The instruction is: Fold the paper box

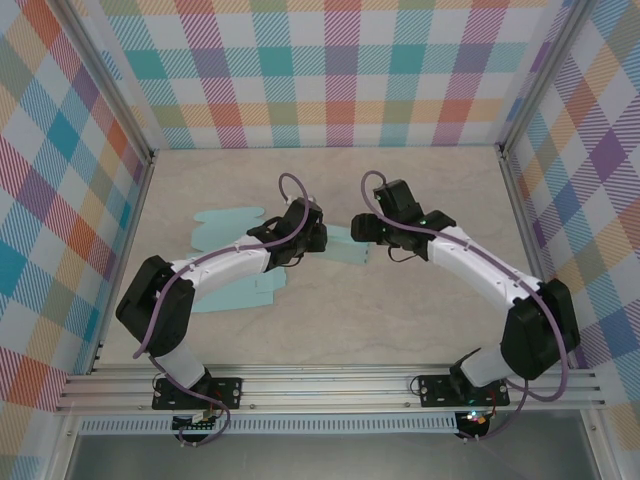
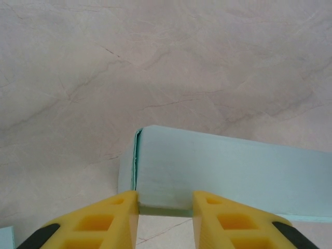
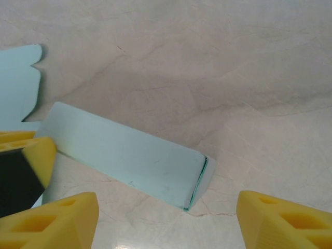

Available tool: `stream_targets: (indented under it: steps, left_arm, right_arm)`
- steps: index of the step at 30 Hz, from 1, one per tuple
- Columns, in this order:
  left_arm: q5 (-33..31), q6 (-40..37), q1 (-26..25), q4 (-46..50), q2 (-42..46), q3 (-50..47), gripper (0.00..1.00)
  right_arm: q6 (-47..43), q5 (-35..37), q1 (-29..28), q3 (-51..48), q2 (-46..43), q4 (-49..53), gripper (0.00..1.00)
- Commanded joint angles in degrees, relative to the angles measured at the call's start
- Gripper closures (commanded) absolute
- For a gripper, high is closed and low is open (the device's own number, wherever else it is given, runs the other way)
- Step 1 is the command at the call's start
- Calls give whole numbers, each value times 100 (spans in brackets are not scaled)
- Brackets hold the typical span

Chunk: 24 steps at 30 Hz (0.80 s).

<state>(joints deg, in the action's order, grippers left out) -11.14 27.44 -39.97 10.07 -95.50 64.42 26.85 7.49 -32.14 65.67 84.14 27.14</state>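
Observation:
The paper box (image 1: pixel 235 290) is a pale teal sheet lying flat on the table, with scalloped flaps (image 1: pixel 225 218) at its far side. One wall of it is folded into a long double-layered strip (image 2: pixel 223 166) (image 3: pixel 129 155) between the two grippers. My left gripper (image 1: pixel 318 238) (image 2: pixel 166 199) has its yellow fingertips (image 2: pixel 124 205) set on the strip's near edge, jaws partly apart, with the strip running on past the right finger. My right gripper (image 1: pixel 358 228) (image 3: pixel 167 207) hangs wide open just above the strip's layered end (image 3: pixel 199 179), touching nothing. A left gripper finger (image 3: pixel 31 155) shows at the strip's other end.
The pale marble-patterned tabletop (image 1: pixel 420 190) stretches beyond the box. Checked cloth walls (image 1: pixel 320 70) close in the back and both sides. An aluminium rail (image 1: pixel 330 385) runs along the near edge by the arm bases.

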Motion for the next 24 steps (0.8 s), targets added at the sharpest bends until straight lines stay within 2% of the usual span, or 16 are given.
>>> stream_targets:
  steps: [1,7,13,18,21,24]
  left_arm:
    - [80,66,41,445,-179,-290,69]
    - [52,67,42,447,-170,-308,69]
    - [-48,55,41,494,-183,-308,70]
    - [-91,89,44,509,-242,-334,71]
    - [-115,124,41,508,-276,-349,73]
    - [-152,149,41,509,-289,-365,74]
  right_arm:
    - [230,-42,82,175,348,152,28]
    - [303,-305,297,-57,576,44,31]
    - [432,-810,582,-585,575,-319,39]
    - [514,-1101,734,-984,552,-595,50]
    - [505,-1175,779,-1129,551,-694,62]
    - [505,-1249,814,-1231,551,-790,70]
